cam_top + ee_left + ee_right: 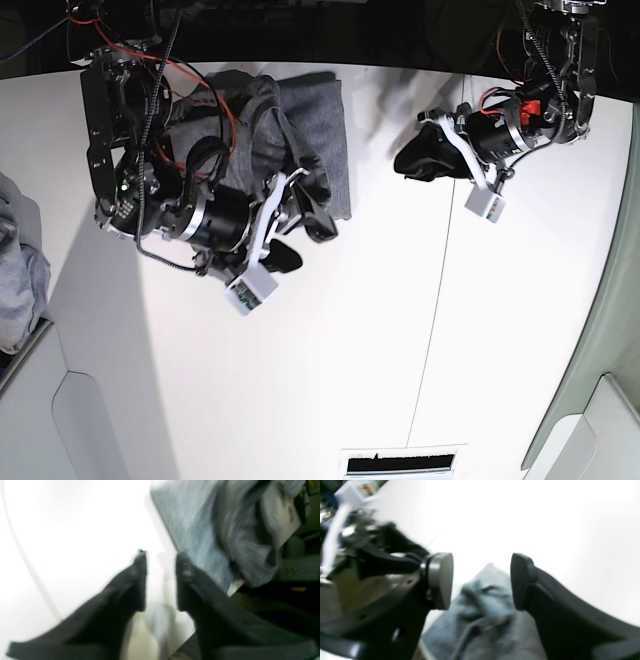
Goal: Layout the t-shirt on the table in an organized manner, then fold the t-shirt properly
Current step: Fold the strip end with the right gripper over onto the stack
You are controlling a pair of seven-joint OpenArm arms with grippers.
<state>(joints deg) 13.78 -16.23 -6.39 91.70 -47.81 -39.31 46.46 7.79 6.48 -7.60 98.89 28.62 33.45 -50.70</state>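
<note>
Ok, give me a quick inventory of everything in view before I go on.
t-shirt: one, heather grey, bunched at the table's far edge, under the right arm.
cloth bundle: one, paler bluish grey, at the left edge of the base view.
table: one, white, with a thin dark seam.
right claw: one, black, open, over the t-shirt's near edge.
left claw: one, black, part open over bare table, holding nothing.

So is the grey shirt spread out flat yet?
No. The t-shirt lies bunched and creased at the table's far edge.
</note>
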